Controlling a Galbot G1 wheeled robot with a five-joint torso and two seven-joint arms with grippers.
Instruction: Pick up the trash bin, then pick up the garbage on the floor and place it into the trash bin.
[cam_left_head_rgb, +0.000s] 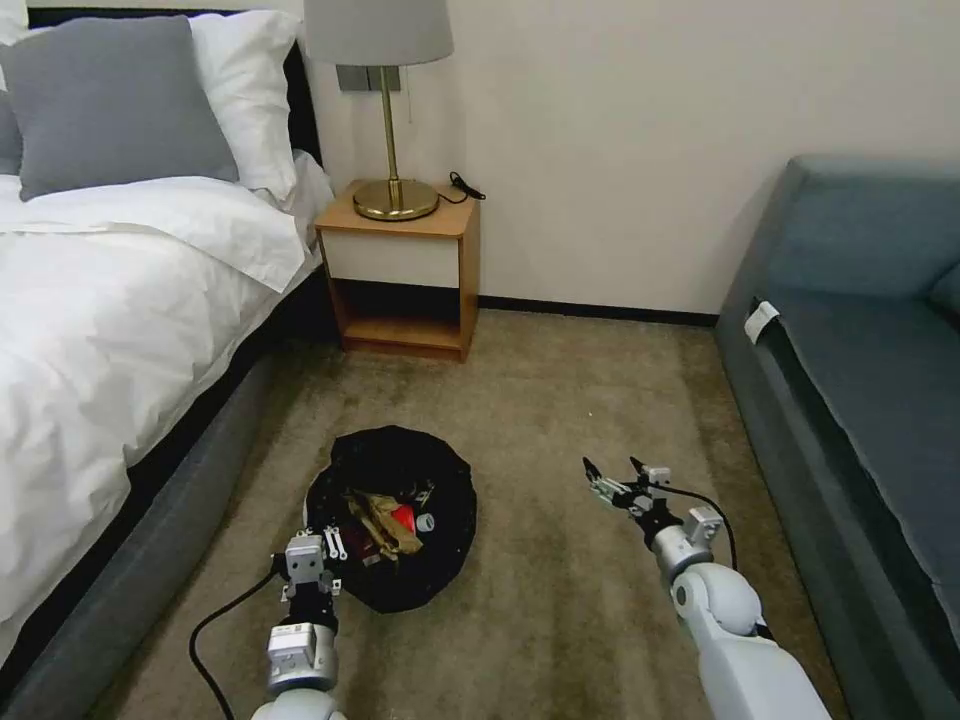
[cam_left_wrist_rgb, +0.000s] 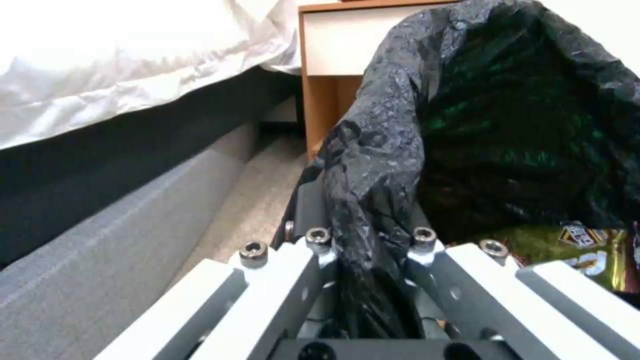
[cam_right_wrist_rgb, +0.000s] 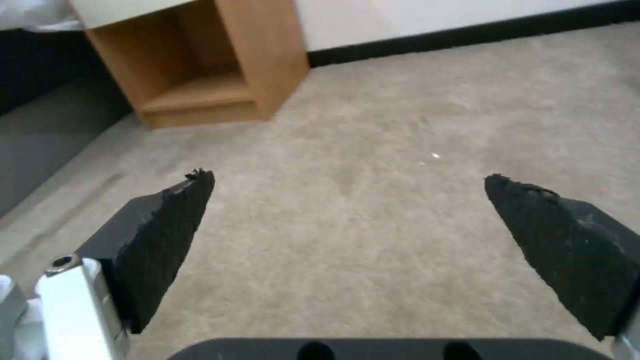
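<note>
The trash bin (cam_left_head_rgb: 400, 520), garbage (cam_left_head_rgb: 385, 520) inside, is being gripped at its bag-covered rim by the left pincer (cam_left_head_rgb: 322, 555); the right pincer (cam_left_head_rgb: 612, 470) is being held open above the carpet (cam_left_head_rgb: 560, 400).

One trash bin (cam_left_head_rgb: 400, 520); two pincers; one lamp (cam_left_head_rgb: 385, 100); four pillows.

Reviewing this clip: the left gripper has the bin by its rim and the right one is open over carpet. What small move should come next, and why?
Probably set the trash bin down, or hold it while the base looks for leftovers. The left gripper is clamped on its bagged rim, wrappers and a white bottle cap lie inside, the right gripper hangs open and empty, and the carpet in view carries no litter.
</note>
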